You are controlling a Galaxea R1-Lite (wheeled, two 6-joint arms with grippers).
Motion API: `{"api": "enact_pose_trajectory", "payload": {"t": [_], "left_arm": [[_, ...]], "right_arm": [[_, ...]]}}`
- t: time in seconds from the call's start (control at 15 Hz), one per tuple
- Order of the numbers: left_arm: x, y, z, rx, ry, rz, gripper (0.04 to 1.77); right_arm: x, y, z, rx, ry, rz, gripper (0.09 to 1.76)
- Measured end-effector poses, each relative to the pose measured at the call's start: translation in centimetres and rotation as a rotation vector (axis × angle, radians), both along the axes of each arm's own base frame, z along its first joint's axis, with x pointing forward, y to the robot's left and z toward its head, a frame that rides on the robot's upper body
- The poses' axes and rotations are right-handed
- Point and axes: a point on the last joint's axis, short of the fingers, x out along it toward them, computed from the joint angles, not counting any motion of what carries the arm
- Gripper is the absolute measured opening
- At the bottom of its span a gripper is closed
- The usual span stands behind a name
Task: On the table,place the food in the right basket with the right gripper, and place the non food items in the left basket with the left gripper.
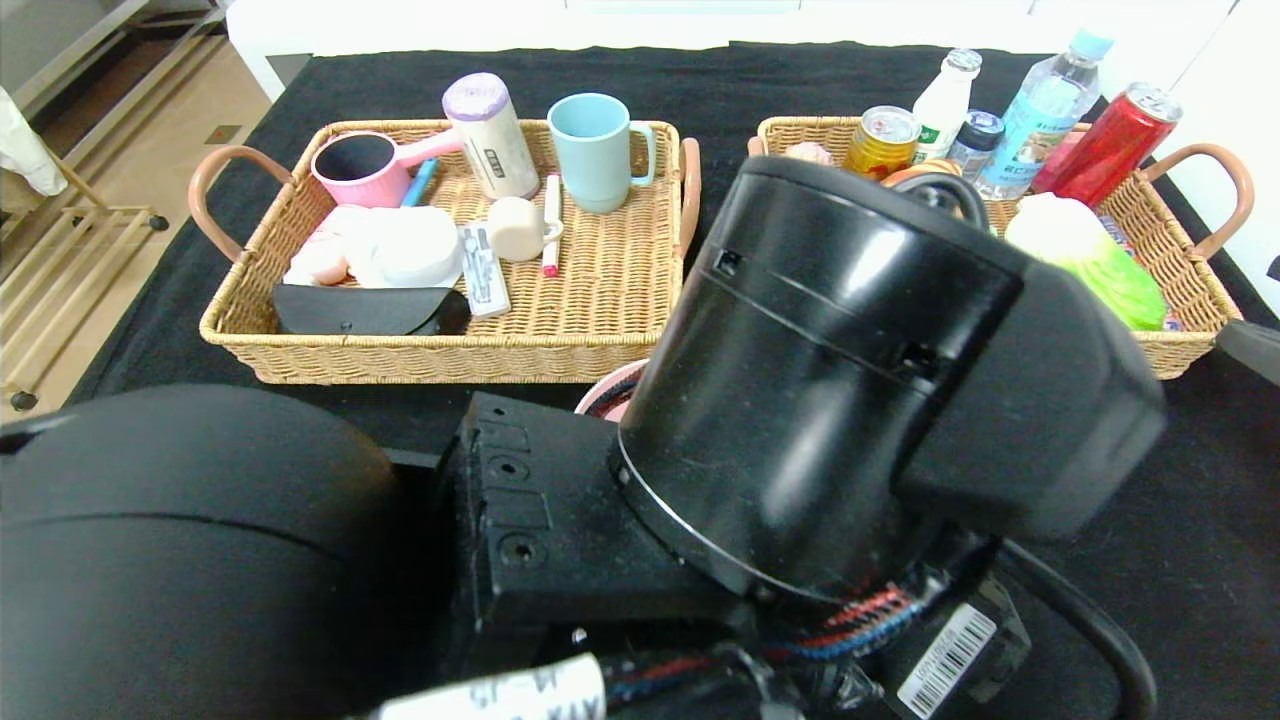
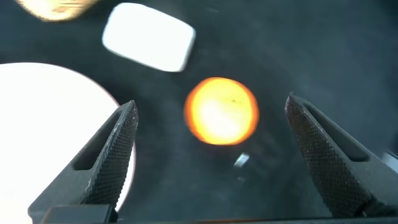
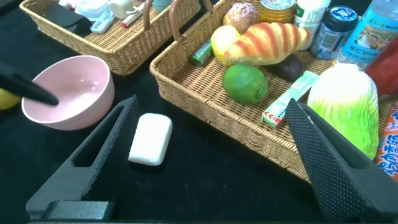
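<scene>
My left gripper (image 2: 211, 102) hangs open above the black table (image 2: 311, 50), with the round orange (image 2: 222, 111) lying below, between its fingers and untouched. The pale-pink bowl (image 2: 50, 124) sits beside one finger and the white soap-like bar (image 2: 149, 36) lies beyond the orange. My right gripper (image 3: 212, 102) is open and empty over the table, in front of the right basket (image 3: 249, 134). The bar (image 3: 150, 139) lies by one of its fingers, the bowl (image 3: 65, 93) farther off. In that basket rest a croissant (image 3: 267, 42), a green fruit (image 3: 244, 83) and a yellow fruit (image 3: 222, 42).
The left basket (image 1: 450, 355) holds cups, a black case and toiletries. Bottles and cans fill the back of the right basket (image 1: 1190, 350), and a pale green cabbage lies at its front right. Black arm links (image 1: 820, 380) hide the table's middle in the head view; only the bowl's rim (image 1: 608, 392) shows.
</scene>
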Motion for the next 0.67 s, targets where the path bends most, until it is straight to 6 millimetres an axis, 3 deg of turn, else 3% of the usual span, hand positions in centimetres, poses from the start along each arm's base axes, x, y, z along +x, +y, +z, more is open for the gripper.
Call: {"api": "enact_pose_trajectory", "payload": {"t": [0.27,0.67], "left_arm": [[1.6,1.1,0.7,-0.009,-0.026,0.091,1.71],[4.6,4.7,2.0,-0.009,-0.067,0.254,1.71]], "right_arm": [[0.2,0.0,-0.2,0.0,0.007,0.002,1.71],[0.4,0.1,-0.4,0.001,0.017,0.007,1.71]]}}
